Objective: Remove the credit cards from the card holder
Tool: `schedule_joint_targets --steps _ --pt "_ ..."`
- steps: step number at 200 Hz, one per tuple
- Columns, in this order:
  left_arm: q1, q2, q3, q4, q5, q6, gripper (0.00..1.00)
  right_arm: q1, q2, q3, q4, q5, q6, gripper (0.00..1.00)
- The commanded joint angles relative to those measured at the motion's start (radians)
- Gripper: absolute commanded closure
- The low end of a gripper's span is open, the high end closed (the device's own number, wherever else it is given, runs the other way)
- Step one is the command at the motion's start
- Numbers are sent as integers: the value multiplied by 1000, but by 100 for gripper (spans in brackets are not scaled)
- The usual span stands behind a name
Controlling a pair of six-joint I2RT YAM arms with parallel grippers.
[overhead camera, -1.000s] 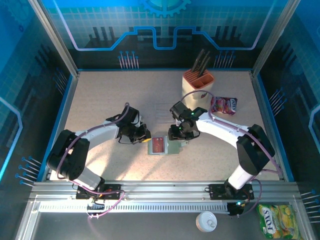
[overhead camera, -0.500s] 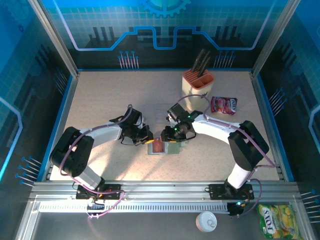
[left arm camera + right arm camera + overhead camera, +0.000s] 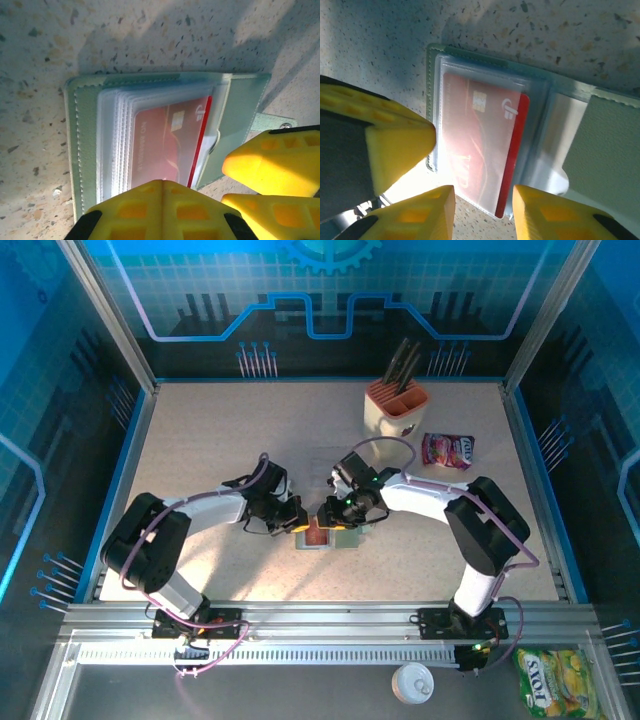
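Observation:
The card holder point(image 3: 80, 150) lies open on the table, grey-green, with a stack of clear sleeves. A red credit card point(image 3: 160, 145) sits in the top sleeve, its bare red edge sticking out of the sleeve's mouth. My left gripper point(image 3: 162, 184) is shut, its joined tips just above the sleeves' near edge. My right gripper point(image 3: 483, 200) is open, one finger on each side of the red card's point(image 3: 480, 140) lower end, above the holder point(image 3: 615, 145). From above, both grippers point(image 3: 297, 527) point(image 3: 327, 520) meet over the holder point(image 3: 345, 537) mid-table.
A cream knife block point(image 3: 395, 405) stands at the back right, with a pink snack packet point(image 3: 448, 450) lying to its right. Off the table, near the front rail, lie a yellow packet point(image 3: 555, 680) and a white lid point(image 3: 412, 682).
My right gripper has swung left and down over the card holder, its jaws narrowing. The left gripper has slid right to just above the holder's left side and stayed shut.

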Motion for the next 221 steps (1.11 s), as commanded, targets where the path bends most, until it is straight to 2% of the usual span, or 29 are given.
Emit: schedule_joint_targets --steps 1,113,176,221 --pt "-6 18 -17 -34 -16 16 98 7 17 -24 48 -42 18 64" --pt "-5 37 -33 -45 -52 27 98 -1 53 -27 66 -47 16 66" --pt "-6 31 -34 -46 -54 28 98 -7 75 -29 85 -55 22 72" --pt "-6 26 -29 -55 -59 30 98 -11 74 -32 31 -5 10 72"
